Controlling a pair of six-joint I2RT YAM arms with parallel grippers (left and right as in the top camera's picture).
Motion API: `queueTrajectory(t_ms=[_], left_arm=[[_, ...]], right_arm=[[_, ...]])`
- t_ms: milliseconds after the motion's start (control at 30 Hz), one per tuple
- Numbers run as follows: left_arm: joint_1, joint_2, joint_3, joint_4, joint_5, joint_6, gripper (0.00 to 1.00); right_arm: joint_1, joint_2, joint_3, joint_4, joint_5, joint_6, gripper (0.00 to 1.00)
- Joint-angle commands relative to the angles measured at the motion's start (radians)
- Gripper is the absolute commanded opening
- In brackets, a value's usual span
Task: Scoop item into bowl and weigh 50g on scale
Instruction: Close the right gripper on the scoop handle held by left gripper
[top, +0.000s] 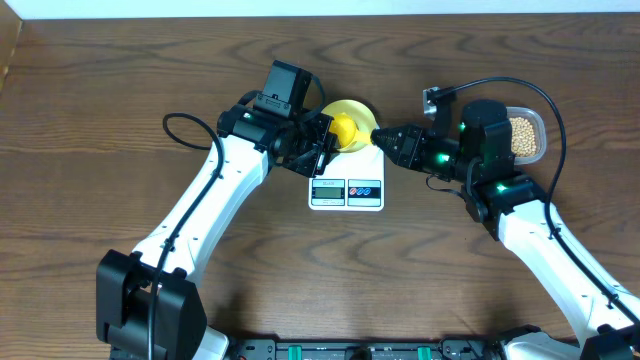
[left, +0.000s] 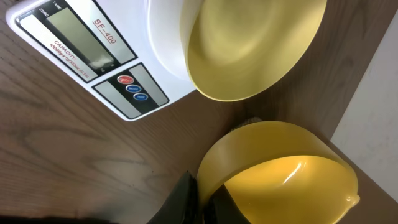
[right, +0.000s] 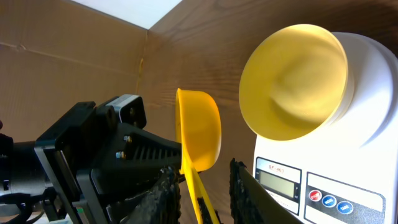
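We see the left gripper (top: 324, 140) clamped on the scoop (top: 345, 130), just beside the bowl (top: 352, 108) on the scale (top: 345, 192). The right gripper (right: 201, 173) has its fingers apart around the scoop's handle. The beans (top: 525, 135) lie in the tub (top: 541, 122) behind it.

The scale (top: 346, 190) is white and rectangular. It lies flat at the middle of the tabletop (top: 120, 90), with its grey display and its red and blue buttons on the near edge. The bowl (top: 358, 110), small, round and pale yellow, stands upright on the scale's platform and is empty inside. The beans (top: 524, 137), small, round and tan, lie heaped in a clear tub (top: 541, 125) well apart to the right.
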Motion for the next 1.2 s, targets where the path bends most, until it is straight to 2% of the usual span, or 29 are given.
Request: queueTrajectory(t_ms=[0, 567, 867, 1167], left_arm=[[-0.006, -0.011, 0.004, 0.005, 0.013, 0.009, 0.07], [-0.017, -0.011, 0.004, 0.006, 0.013, -0.022, 0.08], [-0.017, -0.011, 0.004, 0.006, 0.013, -0.058, 0.07], [-0.017, -0.011, 0.004, 0.006, 0.013, -0.083, 0.07]], right_arm=[[0.008, 0.002, 0.016, -0.001, -0.004, -0.023, 0.25], [0.008, 0.002, 0.016, 0.000, 0.030, -0.022, 0.18], [0.008, 0.002, 0.016, 0.000, 0.068, -0.002, 0.23], [0.008, 0.002, 0.016, 0.011, 0.068, 0.001, 0.23]])
